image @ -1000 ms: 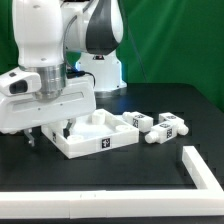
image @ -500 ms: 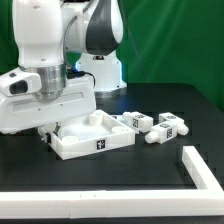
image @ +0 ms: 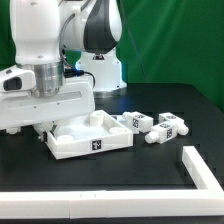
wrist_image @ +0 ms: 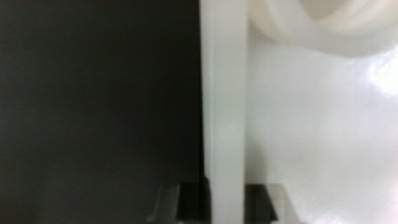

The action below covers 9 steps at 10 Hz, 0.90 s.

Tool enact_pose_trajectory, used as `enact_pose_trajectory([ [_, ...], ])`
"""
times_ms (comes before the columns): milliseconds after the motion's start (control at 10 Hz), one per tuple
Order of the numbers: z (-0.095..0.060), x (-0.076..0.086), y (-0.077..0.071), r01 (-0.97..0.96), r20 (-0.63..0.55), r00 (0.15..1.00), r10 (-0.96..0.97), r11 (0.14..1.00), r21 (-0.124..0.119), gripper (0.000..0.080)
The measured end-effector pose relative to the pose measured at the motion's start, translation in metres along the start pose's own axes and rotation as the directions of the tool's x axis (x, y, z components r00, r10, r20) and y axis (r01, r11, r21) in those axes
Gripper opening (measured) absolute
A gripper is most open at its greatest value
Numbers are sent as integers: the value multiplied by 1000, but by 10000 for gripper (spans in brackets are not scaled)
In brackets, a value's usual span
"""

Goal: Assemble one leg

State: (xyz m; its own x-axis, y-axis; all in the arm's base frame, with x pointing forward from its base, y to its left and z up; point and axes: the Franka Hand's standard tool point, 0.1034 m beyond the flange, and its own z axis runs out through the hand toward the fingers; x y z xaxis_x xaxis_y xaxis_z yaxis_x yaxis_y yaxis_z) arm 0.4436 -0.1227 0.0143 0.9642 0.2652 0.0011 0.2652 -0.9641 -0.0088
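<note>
Bright, even light falls from above in the exterior view and gleams on my white arm (image: 50, 40). Shadows on the black table (image: 150, 175) are faint. My wrist view is blurred: glare washes out the white panel (wrist_image: 320, 120), and my gripper (wrist_image: 226, 203) shows as two dark smudges.

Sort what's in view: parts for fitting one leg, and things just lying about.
Job: pincer, clamped on the white panel by its rim; the leg nearest that panel.
Lying about: other legs beside it; white L-shaped rail.
</note>
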Motion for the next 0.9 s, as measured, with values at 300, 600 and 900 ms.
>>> enact_pose_trajectory([
  [300,-13,27,-4,-249,42,968,248,968,32,44],
  [600,-19,52,-17,-268,45,963,266,963,37,44],
  [900,-17,50,-18,-269,49,962,267,962,37,44],
])
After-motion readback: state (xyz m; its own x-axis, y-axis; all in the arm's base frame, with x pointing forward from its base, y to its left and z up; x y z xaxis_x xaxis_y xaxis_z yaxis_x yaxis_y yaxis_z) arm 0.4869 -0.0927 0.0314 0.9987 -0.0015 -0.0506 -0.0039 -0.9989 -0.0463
